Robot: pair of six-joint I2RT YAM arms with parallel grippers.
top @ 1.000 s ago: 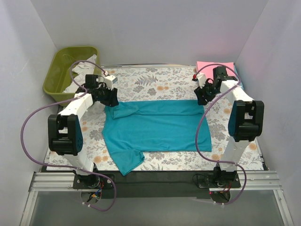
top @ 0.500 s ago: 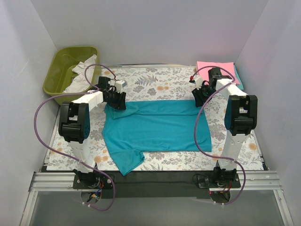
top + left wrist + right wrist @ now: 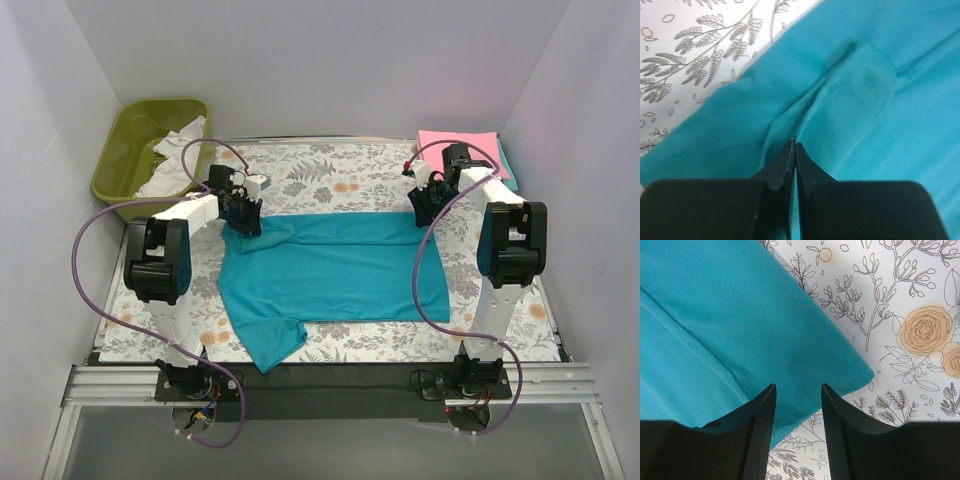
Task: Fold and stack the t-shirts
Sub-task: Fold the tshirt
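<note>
While both arms reach out over the floral bench cloth (image 3: 330,170), the top external view shows the teal t-shirt (image 3: 330,275) lying spread and mostly flat on that cloth. A band along its far edge looks doubled over onto the body. One sleeve sticks out at its near-left corner, toward the arm bases. The left tool (image 3: 245,217) sits on the far-left corner of the teal t-shirt. The right tool (image 3: 425,207) sits at its far-right corner. The pink t-shirt (image 3: 457,142) lies folded beyond the far-right corner of the teal t-shirt, apart from it. The olive tub (image 3: 120,160) stands beyond the far-left corner, on a corner of the floral bench cloth, with white cloth (image 3: 172,176) bundled inside. Purple cables (image 3: 85,250) loop along each arm.

Left wrist view: the black fingers (image 3: 775,175) are clenched, with only a hairline seam between them. A raised pucker of the teal t-shirt slants up and to the right from their tips, so the cloth appears pinched there. The shirt's edge crosses the upper left, with leaf-printed floral bench cloth beyond it.

Right wrist view: the black fingers (image 3: 757,415) stand apart, released, and nothing is gripped between them. Teal cloth fills only part of the gap between them. The stitched hem corner of the teal t-shirt lies just to the right of the gap. Orange roses and line-drawn sprigs of the floral bench cloth show past that corner. A seam line crosses the teal cloth on the left.
</note>
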